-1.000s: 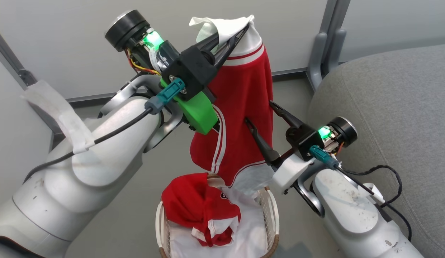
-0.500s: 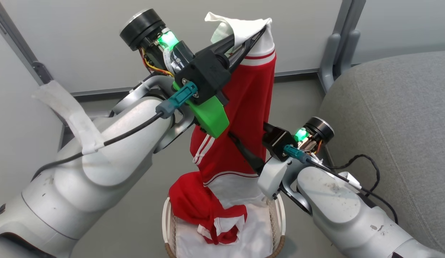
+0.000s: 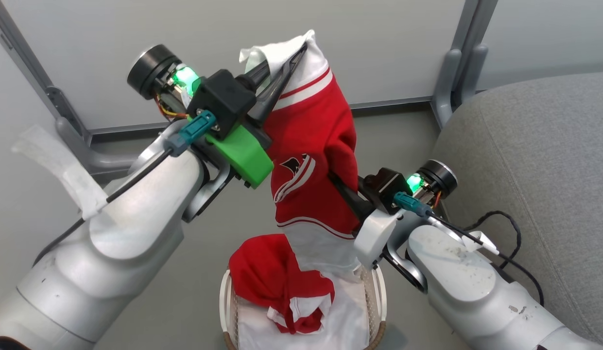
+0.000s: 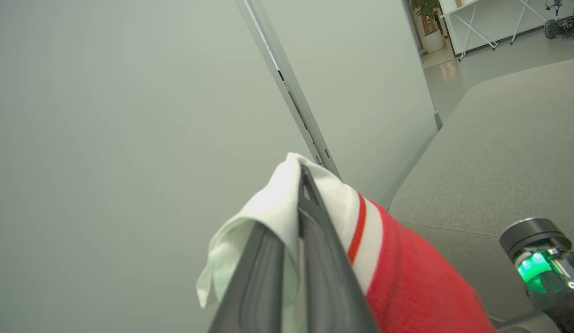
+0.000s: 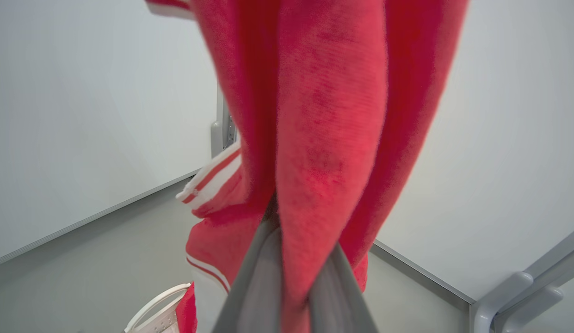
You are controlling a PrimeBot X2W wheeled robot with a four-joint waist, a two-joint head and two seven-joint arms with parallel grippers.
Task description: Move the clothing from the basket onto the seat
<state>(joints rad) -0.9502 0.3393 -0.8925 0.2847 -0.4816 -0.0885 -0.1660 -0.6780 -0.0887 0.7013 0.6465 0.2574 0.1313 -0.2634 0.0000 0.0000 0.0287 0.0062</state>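
Grey seat (image 3: pixel 525 160) at right, white basket (image 3: pixel 380 296) below, one red garment (image 3: pixel 311 141) hoisted between two closed grippers; risk of a snag or a slip on the way across.

Likely trouble: the garment's white lower panel hanging down to about the basket rim, contact unclear, just beside the second red garment (image 3: pixel 267 274) heaped inside on the liner (image 3: pixel 340 325), so liable to catch and drag cloth or basket along. Thin pinches of slack fabric also liable to slide out during a swing toward the seat, well apart to the right. Left gripper (image 3: pixel 286 61) clamped tight on the white band at the very top. Right gripper (image 3: pixel 337 182) clamped tight on a red fold about halfway down. Garment strung between both, over the basket, not yet above the seat.
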